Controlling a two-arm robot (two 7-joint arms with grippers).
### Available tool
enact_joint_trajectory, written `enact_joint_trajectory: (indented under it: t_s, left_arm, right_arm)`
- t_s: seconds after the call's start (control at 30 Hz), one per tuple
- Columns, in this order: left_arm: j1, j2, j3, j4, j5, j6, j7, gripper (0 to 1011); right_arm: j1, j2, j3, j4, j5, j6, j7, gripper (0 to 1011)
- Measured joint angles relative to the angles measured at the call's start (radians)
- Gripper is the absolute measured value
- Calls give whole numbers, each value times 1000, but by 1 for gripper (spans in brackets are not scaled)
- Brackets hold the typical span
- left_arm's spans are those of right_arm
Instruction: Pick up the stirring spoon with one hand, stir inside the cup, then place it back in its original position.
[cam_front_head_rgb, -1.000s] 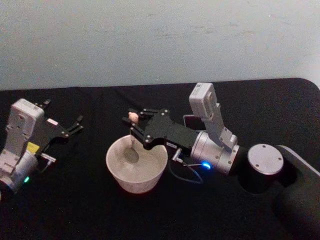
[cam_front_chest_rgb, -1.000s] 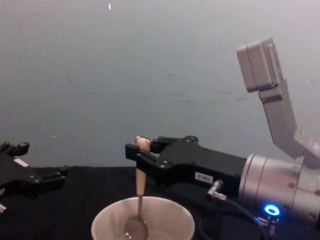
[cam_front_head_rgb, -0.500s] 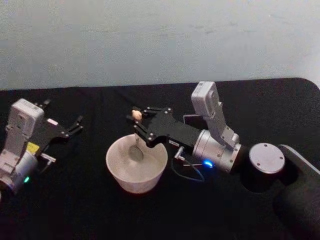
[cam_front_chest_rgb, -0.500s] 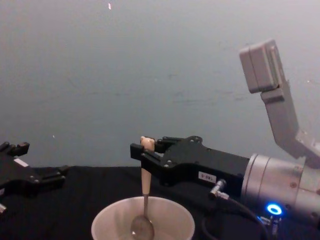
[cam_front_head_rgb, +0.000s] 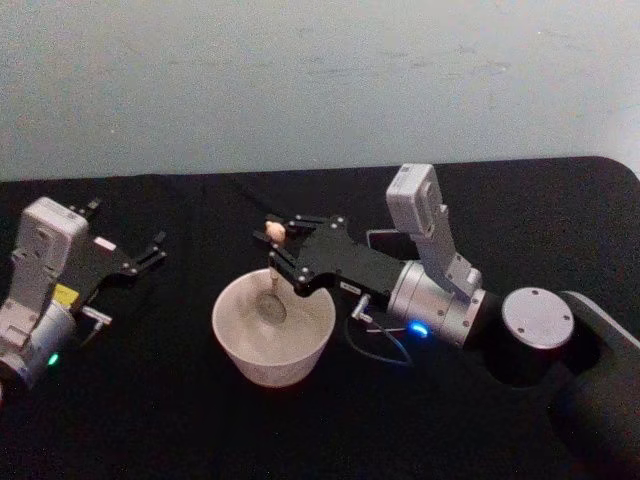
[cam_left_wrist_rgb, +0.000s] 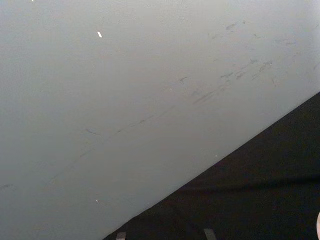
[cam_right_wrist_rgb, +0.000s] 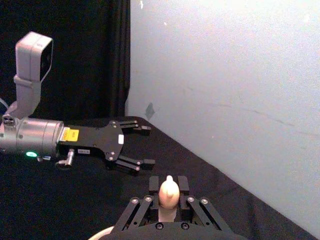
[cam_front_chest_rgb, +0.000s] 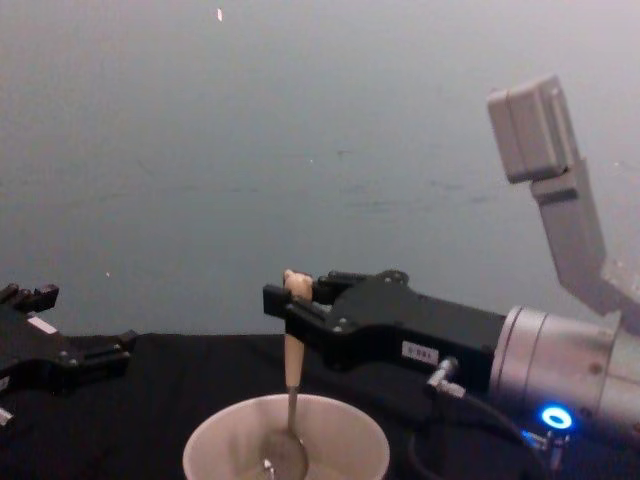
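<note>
The cream-white cup (cam_front_head_rgb: 228, 325) stands on the black table at centre, its rim low in the chest view (cam_front_chest_rgb: 208, 438). The stirring spoon (cam_front_head_rgb: 273, 300) stands nearly upright in it, shiny bowl down inside the cup (cam_front_chest_rgb: 284, 460) and bear-head top up (cam_right_wrist_rgb: 168, 190). My right gripper (cam_front_head_rgb: 281, 250) is shut on the spoon's beige handle just below the bear head, above the cup's far side (cam_front_chest_rgb: 297, 308). The dark grey square holder (cam_front_head_rgb: 379, 239) peeks out behind the right arm. My left gripper (cam_front_head_rgb: 151, 252) rests open at the left, away from the cup (cam_right_wrist_rgb: 136, 145).
The black table ends at a pale wall close behind. The right arm's grey wrist and its cable (cam_front_head_rgb: 375, 345) lie just right of the cup. The left arm's body (cam_front_head_rgb: 40, 280) sits at the table's left side.
My right gripper has shifted slightly to the right with the spoon, carrying its bowl from the cup's left side toward the middle. The left arm has stayed put.
</note>
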Motion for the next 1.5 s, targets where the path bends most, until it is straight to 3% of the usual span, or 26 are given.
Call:
enact_joint_trajectory:
  t_s: [0.2, 0.5, 0.8, 1.13, 1.5]
  left_arm:
    - [0, 0, 0, 0, 0, 0, 0, 1001]
    - [0, 0, 0, 0, 0, 0, 0, 1001]
    - [0, 0, 0, 0, 0, 0, 0, 1001]
    - [0, 0, 0, 0, 0, 0, 0, 1001]
    - [0, 0, 0, 0, 0, 0, 0, 1001]
  right_arm:
    - [-9, 19, 20, -53, 24, -1, 10, 214]
    - [-27, 74, 69, -193, 97, 16, 22, 214]
    - [-45, 127, 127, -292, 162, 42, -4, 213]
    - [-74, 185, 183, -351, 189, 42, -37, 213]
    - [-119, 242, 218, -367, 180, 57, -64, 214]
